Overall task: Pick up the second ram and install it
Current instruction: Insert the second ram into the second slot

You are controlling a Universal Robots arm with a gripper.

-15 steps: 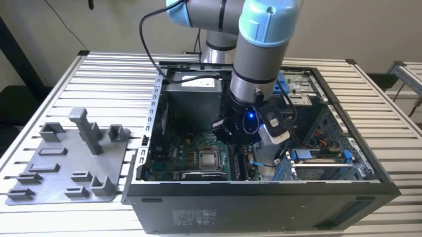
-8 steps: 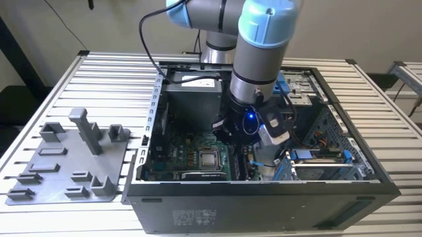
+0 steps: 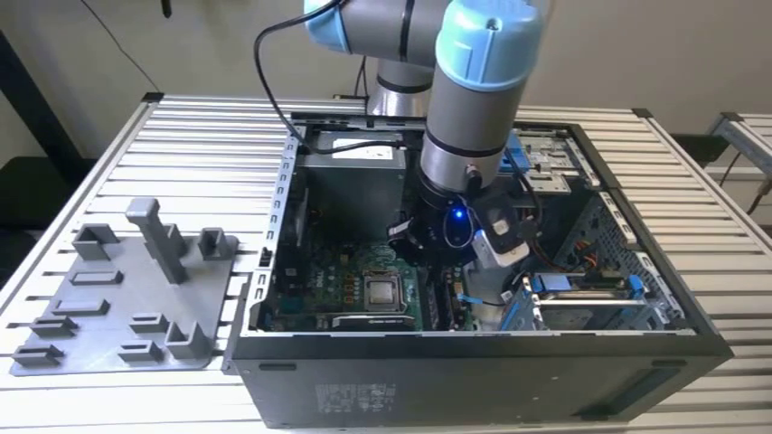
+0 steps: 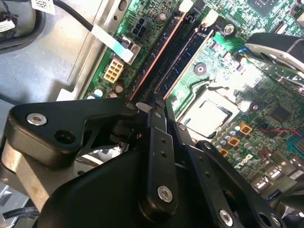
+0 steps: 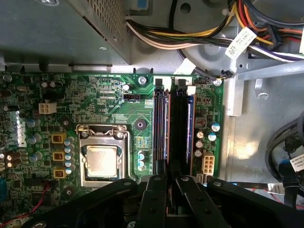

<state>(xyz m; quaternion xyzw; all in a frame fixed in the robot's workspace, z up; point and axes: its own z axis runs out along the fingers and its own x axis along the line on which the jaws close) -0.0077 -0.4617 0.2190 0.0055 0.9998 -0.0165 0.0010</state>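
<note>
Black hand (image 5: 168,183): fingers drawn close over the motherboard's (image 5: 114,104) memory slots, probably pinching the second ram (image 5: 189,128) at its slot. Step: seating. Needs straight, even downward pressure.

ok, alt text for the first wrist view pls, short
The black gripper hangs directly over the black memory slots of a green motherboard, its fingers close together at the slots' near end. A square metal processor socket sits beside the slots, with yellow, red and black cables bundled beyond the board.
</note>
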